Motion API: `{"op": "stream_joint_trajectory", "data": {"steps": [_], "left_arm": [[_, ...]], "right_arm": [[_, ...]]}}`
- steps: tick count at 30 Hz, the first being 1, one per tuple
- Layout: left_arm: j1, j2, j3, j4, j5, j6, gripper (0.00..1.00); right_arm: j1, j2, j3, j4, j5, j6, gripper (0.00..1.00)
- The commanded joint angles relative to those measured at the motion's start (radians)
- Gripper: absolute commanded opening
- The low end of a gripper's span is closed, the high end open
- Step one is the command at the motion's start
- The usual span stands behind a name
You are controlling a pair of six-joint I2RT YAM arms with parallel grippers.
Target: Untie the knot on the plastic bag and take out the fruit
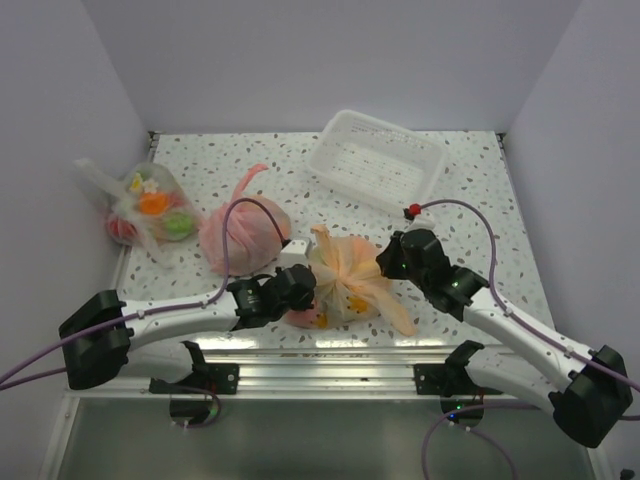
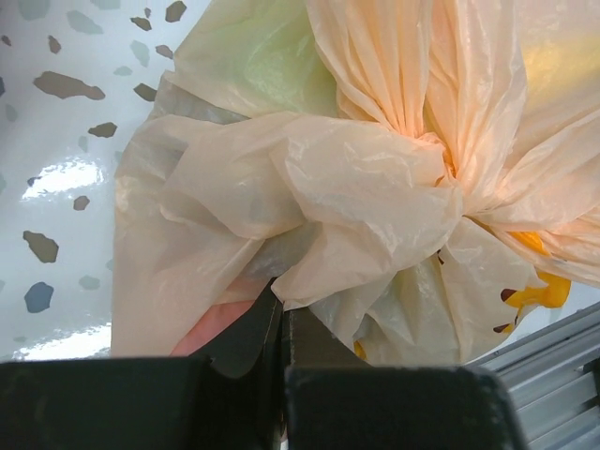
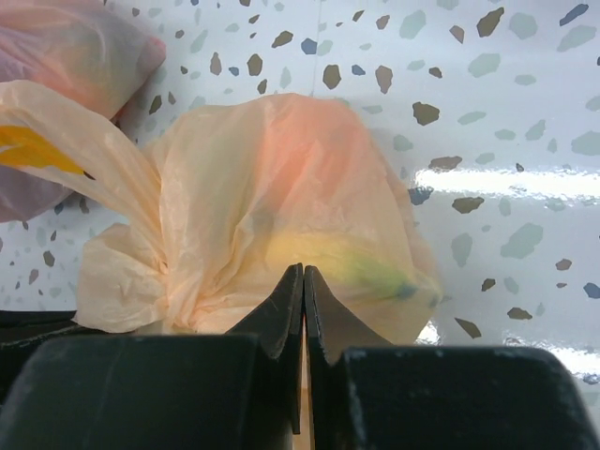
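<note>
The peach-orange plastic bag (image 1: 345,275) lies near the table's front edge, between my two grippers. Its knot (image 2: 441,159) is still tied, with the film gathered around it and one tail lying toward the front right (image 1: 400,318). My left gripper (image 1: 303,285) is at the bag's left side, shut on a fold of its film (image 2: 281,302). My right gripper (image 1: 387,262) is at the bag's right side, shut with nothing between the fingers (image 3: 304,270). The fruit shows only as blurs through the bag, such as a yellow-green shape (image 3: 347,258).
A pink bag (image 1: 240,235) lies just left of and behind the peach bag. A clear flower-print bag (image 1: 150,210) holding fruit sits at the far left. A white tray (image 1: 378,158) stands at the back. A metal rail (image 1: 330,365) runs along the front edge, and walls enclose the sides.
</note>
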Motion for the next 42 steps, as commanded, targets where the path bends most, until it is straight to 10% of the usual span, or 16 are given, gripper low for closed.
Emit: {"op": "stream_joint_trajectory", "data": {"steps": [1,5,18,24,42], "left_arm": [[0.009,-0.047,-0.01,-0.023,-0.043,0.068,0.0],[0.007,-0.033,-0.007,0.012,0.001,0.09,0.0],[0.007,-0.013,-0.002,0.026,0.021,0.082,0.0],[0.007,-0.033,-0.02,-0.015,-0.012,0.062,0.0],[0.317,-0.234,-0.025,-0.148,-0.029,0.228,0.0]], "right_arm": [[-0.001,0.008,0.075,-0.001,-0.023,-0.027,0.0],[0.011,0.073,0.102,0.077,-0.126,0.01,0.35],[0.163,0.306,0.114,0.194,-0.02,0.134,0.5],[0.163,0.274,0.093,0.127,0.139,0.113,0.01],[-0.15,-0.005,0.215,-0.228,0.176,-0.145,0.0]]}}
